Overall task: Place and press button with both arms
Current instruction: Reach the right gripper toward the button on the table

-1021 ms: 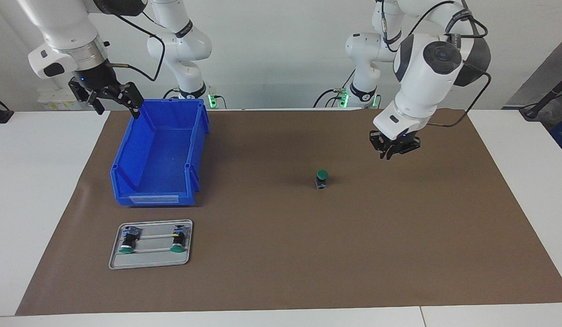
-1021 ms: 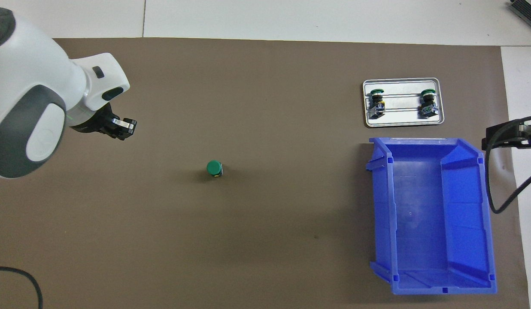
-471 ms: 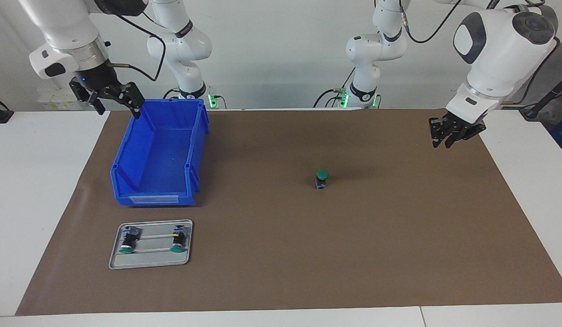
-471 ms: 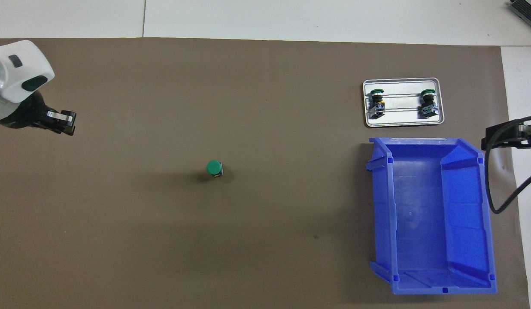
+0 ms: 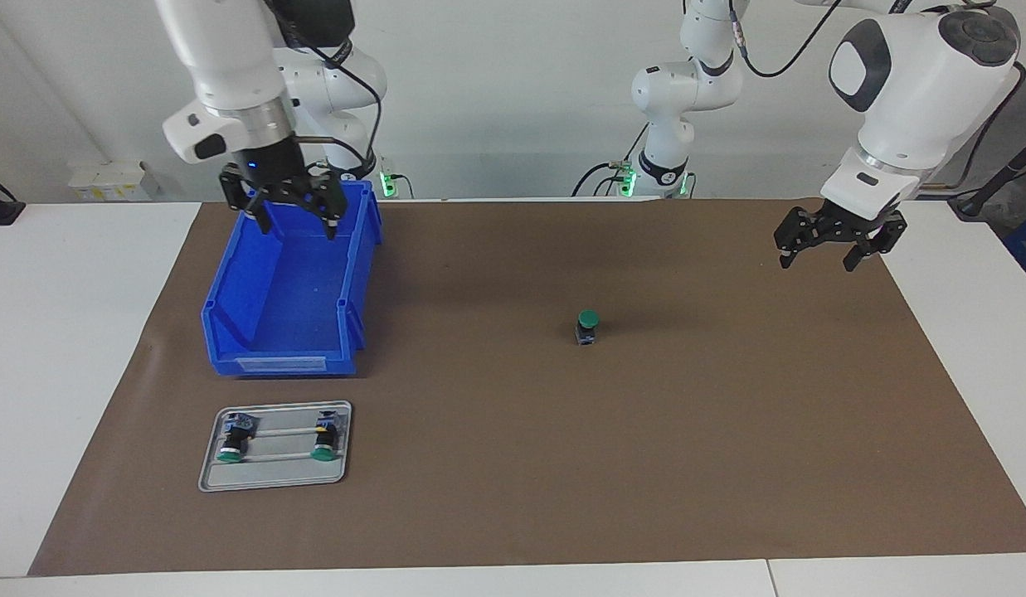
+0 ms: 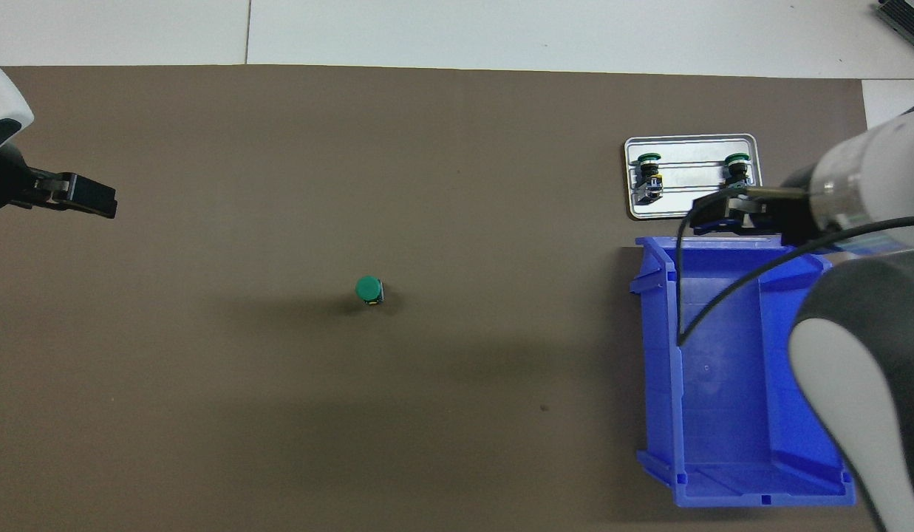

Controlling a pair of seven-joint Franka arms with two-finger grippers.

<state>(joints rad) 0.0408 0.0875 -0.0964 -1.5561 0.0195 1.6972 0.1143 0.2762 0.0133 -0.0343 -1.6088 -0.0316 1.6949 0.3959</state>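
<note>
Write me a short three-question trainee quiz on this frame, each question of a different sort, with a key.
1. True or false: the green-capped button stands upright on the brown mat.
2. The right gripper hangs over: A) the metal tray, B) the blue bin, C) the upright button.
3. How many buttons lie on the tray?

Key: 1 true; 2 B; 3 two. Both the right and the left gripper are open, holding nothing.

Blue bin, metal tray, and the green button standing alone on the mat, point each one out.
Blue bin [image 5: 230,319], facing view, outer side wall.
Metal tray [image 5: 274,480], facing view, rim.
Green button [image 5: 589,317], facing view, round cap.
</note>
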